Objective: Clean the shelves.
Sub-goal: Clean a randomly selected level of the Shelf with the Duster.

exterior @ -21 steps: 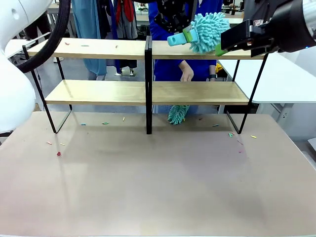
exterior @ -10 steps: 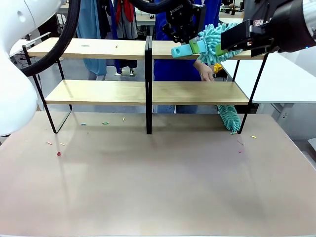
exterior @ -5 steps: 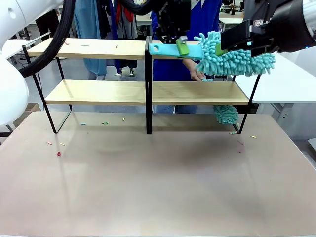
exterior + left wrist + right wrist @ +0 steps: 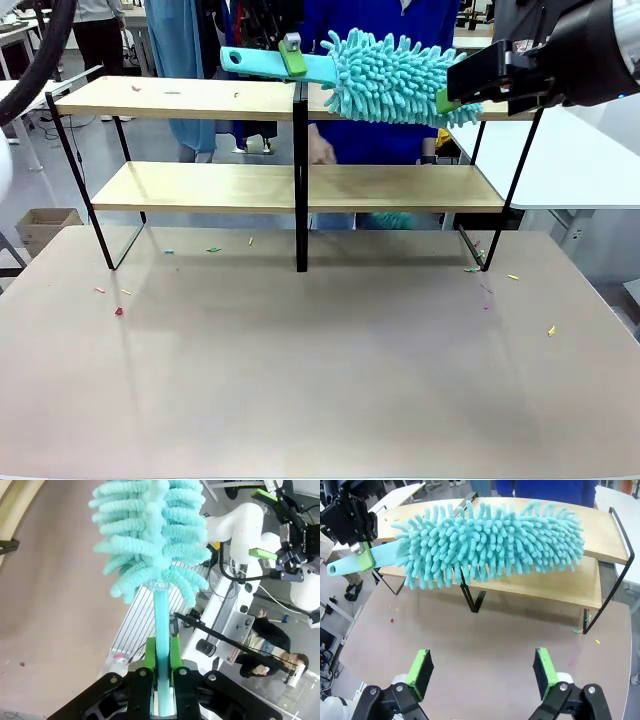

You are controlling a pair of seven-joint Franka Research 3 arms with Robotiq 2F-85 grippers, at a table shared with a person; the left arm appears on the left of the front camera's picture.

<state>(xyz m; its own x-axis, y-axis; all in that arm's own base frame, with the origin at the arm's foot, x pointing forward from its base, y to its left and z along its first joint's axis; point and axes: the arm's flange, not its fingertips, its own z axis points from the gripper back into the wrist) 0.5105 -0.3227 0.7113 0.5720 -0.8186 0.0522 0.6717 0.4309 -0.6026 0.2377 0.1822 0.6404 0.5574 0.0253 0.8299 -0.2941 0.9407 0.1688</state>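
The shelves (image 4: pixel 200 186), two light-wood tiers in a black frame, stand across the far half of the table. My left gripper (image 4: pixel 292 58) is shut on the handle of a teal fluffy duster (image 4: pixel 388 78), whose head lies over the top board just right of the central post. The left wrist view shows the green pads (image 4: pixel 150 655) clamping the handle below the duster head (image 4: pixel 152 535). High at the right, my right gripper (image 4: pixel 482 672) is open and holds nothing, looking down on the duster (image 4: pixel 490 542) and the shelves (image 4: pixel 560 587).
A person in blue stands behind the rack, one hand (image 4: pixel 320 150) near the lower board. A second teal duster (image 4: pixel 395 220) shows under that board. Small coloured scraps (image 4: pixel 118 311) lie on the beige tabletop (image 4: pixel 320 380), one at the right (image 4: pixel 550 330).
My left gripper has swept the duster leftward along the top shelf, from its right end to the central post. The person's duster also moved left. A scrap now lies at the table's right.
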